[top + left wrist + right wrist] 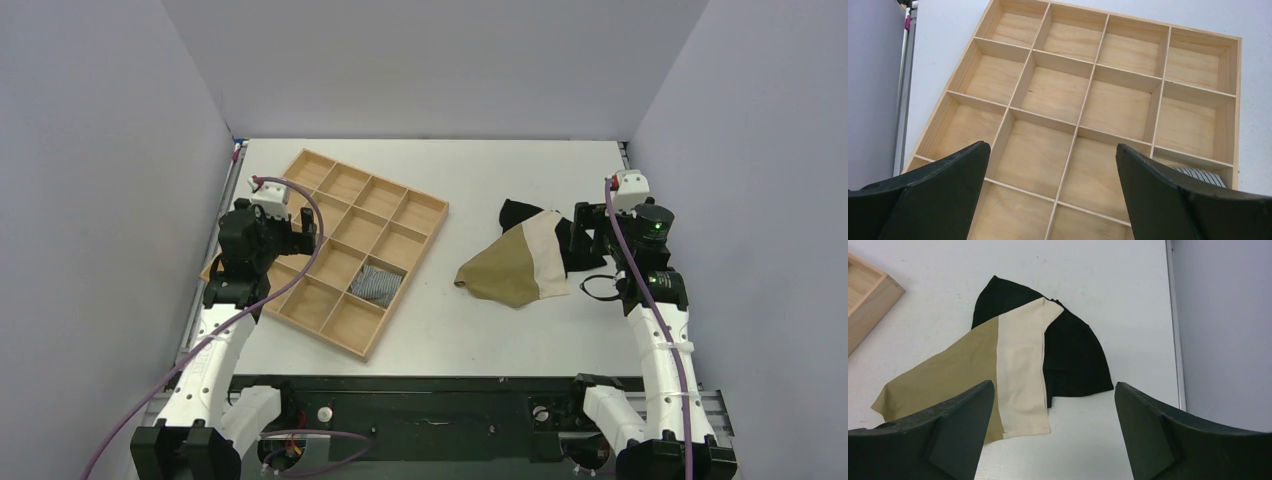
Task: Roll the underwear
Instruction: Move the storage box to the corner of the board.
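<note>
While both arms hang above the desk [450, 330], the right end effector [1054, 390] stands spread wide and grips nothing. The underwear [963, 365] lies flat on the desk just ahead of it, with the olive part toward the left finger and the cream panel between the two. A black garment [1073, 360] lies partly beneath it. The left end effector [1053, 150], equally spread and empty, hovers over the wooden tray [1075, 125], well apart from the underwear. A striped cloth roll [377, 283] sits in a compartment on the tray's underwear-facing side.
</note>
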Robot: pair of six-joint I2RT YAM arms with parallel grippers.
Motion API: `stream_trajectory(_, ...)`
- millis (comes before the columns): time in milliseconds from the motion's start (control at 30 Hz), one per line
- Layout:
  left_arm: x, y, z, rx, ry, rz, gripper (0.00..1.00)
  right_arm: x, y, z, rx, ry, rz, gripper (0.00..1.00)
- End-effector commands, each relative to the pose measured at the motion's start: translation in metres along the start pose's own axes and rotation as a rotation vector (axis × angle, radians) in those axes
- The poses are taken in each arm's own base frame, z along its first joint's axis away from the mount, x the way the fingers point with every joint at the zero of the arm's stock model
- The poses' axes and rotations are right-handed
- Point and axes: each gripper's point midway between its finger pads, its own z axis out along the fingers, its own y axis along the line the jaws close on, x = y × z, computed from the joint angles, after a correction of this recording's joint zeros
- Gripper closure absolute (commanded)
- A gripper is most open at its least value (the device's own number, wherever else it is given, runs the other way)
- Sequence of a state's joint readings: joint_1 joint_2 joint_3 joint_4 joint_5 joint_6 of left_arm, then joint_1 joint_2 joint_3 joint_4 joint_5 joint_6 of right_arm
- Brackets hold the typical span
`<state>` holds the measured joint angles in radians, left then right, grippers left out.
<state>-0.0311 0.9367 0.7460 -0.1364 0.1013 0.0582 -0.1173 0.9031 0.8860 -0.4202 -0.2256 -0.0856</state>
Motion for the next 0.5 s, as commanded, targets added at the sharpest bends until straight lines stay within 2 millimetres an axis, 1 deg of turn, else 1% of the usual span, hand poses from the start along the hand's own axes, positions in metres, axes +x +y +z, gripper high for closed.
stream_trajectory(0,-0.0159,-0.0014,0.0019,0.020,-0.063,-0.012,0.03,-0.0148,0.0009,-0.0019,-0.012,-0.060,-0.012,0.14)
stream_trajectory(300,-0.0119,0.0000,0.0049,0.018,-0.053,-0.017,0.03,-0.0159,0.0021,-0.0039,-0.024,-0.074,-0.005,0.14)
stream_trajectory(467,-0.0137,0.0011,0.0036,0.016,-0.051,-0.019,0.03,-0.0219,0.0011,-0.0042,-0.014,-0.096,0.035,0.14)
